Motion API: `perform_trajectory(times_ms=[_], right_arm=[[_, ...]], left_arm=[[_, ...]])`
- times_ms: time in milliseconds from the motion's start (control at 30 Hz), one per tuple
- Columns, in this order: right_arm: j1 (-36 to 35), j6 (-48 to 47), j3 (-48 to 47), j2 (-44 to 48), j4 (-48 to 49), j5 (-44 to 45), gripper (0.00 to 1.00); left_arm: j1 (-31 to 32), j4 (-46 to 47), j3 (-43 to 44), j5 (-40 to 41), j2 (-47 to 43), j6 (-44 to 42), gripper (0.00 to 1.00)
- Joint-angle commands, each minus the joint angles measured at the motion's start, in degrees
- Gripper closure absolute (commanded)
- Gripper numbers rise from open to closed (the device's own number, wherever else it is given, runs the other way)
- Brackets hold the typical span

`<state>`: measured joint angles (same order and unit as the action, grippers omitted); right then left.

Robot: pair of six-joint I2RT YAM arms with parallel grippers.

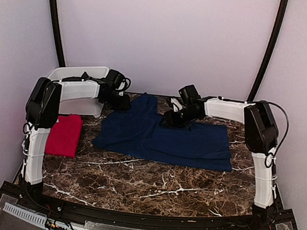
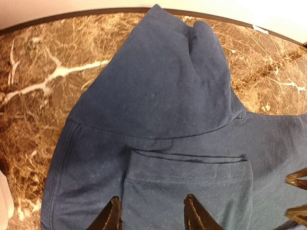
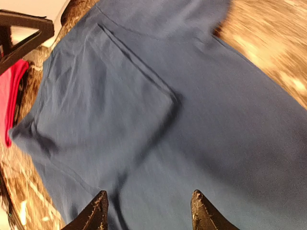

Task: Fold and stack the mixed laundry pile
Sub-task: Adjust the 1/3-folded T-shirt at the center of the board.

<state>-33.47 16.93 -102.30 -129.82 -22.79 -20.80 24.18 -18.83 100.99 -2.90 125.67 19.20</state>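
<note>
We start with the dark brown marble table (image 1: 135, 184), veined in white, which fills the floor of the scene. On it, in the middle and toward the far edge, the navy blue garment (image 1: 162, 138) lies spread flat. Its body stretches off to the right, and a bunched, hood-like part points away from the arm bases. The wrist views show the same cloth close up (image 2: 158, 105) (image 3: 201, 124), the right wrist view slightly blurred.

Next we see the two arms. The left one reaches in from the left toward the far left corner of the navy cloth. The right one reaches in from the right toward its upper middle.

The white plastic bin (image 1: 72, 74) stands at the far left of the table, partly behind the left arm.

The red garment (image 1: 63, 134) lies as a compact folded rectangle at the table's left edge, just beside the navy cloth's left corner and apart from it.

The left gripper (image 2: 151, 203) hangs over the navy cloth with its two dark fingers spread apart. We see only flat cloth in the gap, so it grips nothing. The right gripper (image 3: 149, 199) is likewise parted above the cloth, holding nothing.

Smallest, a loose, sleeve-like hemmed end of the navy garment lies folded over it just below the hood-like part, ahead of the left fingers.
</note>
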Motion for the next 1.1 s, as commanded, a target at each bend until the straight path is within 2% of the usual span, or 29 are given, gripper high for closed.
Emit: perform_trajectory(times_ms=[0,100,233,333,467,567,767,867,933,1067], right_arm=[[1.8,-4.9,8.7,13.3,-1.7,2.8,0.44],[4.5,-4.7,18.2,21.4,-2.1,2.8,0.43],[10.5,-1.6,29.4,31.3,-3.4,0.7,0.44],[12.4,0.2,35.8,37.2,-3.8,1.1,0.44],[14.1,2.9,40.6,40.7,-5.4,1.4,0.44],[15.9,5.1,44.2,42.2,-2.7,-1.2,0.44],[17.0,3.9,46.2,43.2,-1.6,-3.4,0.48],[16.5,1.4,46.0,43.4,-0.6,-6.5,0.49],[14.6,-0.6,45.2,43.2,-0.1,-7.6,0.50],[9.3,-5.2,41.4,39.2,-2.6,-3.9,0.51]], left_arm=[[1.2,-1.9,-3.8,-4.2,-6.8,-3.0,0.54],[5.3,-0.9,-6.0,-10.3,-9.1,-12.0,0.52],[10.9,-1.0,-6.4,-18.7,-7.9,-21.4,0.52],[14.7,0.0,-5.8,-21.5,-6.2,-26.0,0.52],[17.7,0.7,-2.9,-23.9,-3.4,-32.2,0.52],[18.8,-0.2,1.6,-25.6,-0.4,-36.3,0.52],[19.7,-6.3,10.0,-24.7,7.3,-41.5,0.57],[19.6,-7.3,10.2,-22.8,8.8,-42.8,0.59],[19.5,-8.3,10.0,-20.9,9.0,-43.5,0.60],[18.6,-10.0,9.4,-20.9,8.9,-42.9,0.62]])
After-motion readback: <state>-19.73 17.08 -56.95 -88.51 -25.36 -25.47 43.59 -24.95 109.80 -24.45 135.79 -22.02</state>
